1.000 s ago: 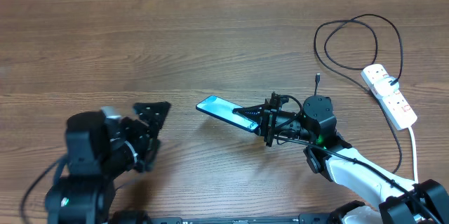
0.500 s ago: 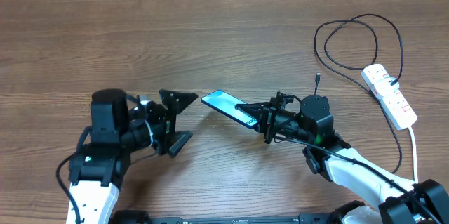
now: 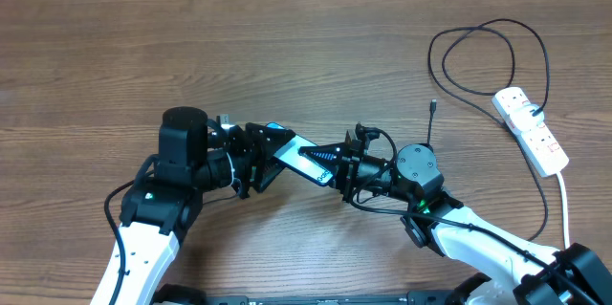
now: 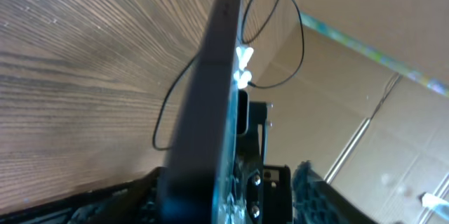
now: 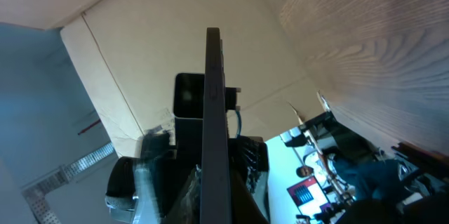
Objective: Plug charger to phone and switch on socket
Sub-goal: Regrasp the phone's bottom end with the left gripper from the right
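A: Phone, where?

B: The phone (image 3: 304, 159) is off the counter (image 3: 191, 47), tilted and mid-frame between both arms. The right claw (image 3: 337, 166) pinches its right end. The left claw (image 3: 256, 152) has its fingers spread either side of the left end, and the left wrist view shows them not closed.

A: Step?

B: It reads as a handover or bracing of the phone, before any plugging. The charger (image 3: 432, 112) lies untouched on the counter, plug end loose near the right arm. Its cable loops off toward the socket (image 3: 532, 131) at far right, where a thick white cord (image 3: 564, 195) trails down. The switches are too small to read.

A: Next?

B: My guess is the left claw closes firmly on the phone. That frees the right claw to let go and fetch the plug. The port end must face right and stay steady, but I can't tell which end that is.
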Available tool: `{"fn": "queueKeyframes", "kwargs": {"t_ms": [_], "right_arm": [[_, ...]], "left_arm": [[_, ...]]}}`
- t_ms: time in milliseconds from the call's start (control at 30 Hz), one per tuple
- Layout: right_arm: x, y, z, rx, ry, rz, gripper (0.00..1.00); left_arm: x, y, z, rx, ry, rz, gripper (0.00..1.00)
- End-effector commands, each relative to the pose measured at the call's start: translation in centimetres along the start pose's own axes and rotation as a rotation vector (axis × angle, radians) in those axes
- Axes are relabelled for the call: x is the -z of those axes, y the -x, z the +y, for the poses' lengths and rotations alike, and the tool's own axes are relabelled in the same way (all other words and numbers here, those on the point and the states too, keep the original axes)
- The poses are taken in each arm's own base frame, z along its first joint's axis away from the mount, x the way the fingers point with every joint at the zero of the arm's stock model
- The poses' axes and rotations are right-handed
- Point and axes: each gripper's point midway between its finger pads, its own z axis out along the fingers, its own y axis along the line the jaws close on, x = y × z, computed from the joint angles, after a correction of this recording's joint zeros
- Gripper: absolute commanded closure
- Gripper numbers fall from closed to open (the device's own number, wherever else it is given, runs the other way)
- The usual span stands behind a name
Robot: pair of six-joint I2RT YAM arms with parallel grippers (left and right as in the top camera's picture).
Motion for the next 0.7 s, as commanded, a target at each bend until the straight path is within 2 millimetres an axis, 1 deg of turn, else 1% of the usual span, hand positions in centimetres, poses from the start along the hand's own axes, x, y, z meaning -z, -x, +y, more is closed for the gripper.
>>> {"fn": "queueKeyframes", "kwargs": {"t_ms": [0, 100, 200, 333, 400, 500, 667], "right_arm": [[-0.22, -0.52, 1.25, 0.019, 0.035, 0.009, 0.96], [-0.22, -0.52, 1.25, 0.019, 0.035, 0.01, 0.96], [-0.23, -0.54, 1.24, 0.019, 0.035, 0.01, 0.96], [-0.23, -0.39, 1.14, 0.015, 0.031, 0.003, 0.96], [-0.23, -0.02, 0.91, 0.004, 0.025, -0.015, 0.96], [-0.24, 0.03, 0.83, 0.001, 0.022, -0.017, 0.96], [-0.71, -0.69, 0.43, -0.016, 0.016, -0.008, 0.96]], "left_arm": [[-0.34, 0.36, 0.27, 0.009, 0.012, -0.01, 0.58], [-0.35, 0.76, 0.34, 0.009, 0.015, -0.033, 0.61], [-0.35, 0.99, 0.34, 0.009, 0.016, -0.046, 0.69], [-0.39, 1.08, 0.14, 0.0, 0.01, -0.054, 0.74], [-0.43, 1.21, 0.14, -0.003, 0.011, -0.065, 0.75], [-0.56, 1.25, 0.22, -0.009, 0.016, -0.076, 0.75], [-0.83, 1.02, 0.34, -0.02, 0.025, -0.081, 0.75]]}}
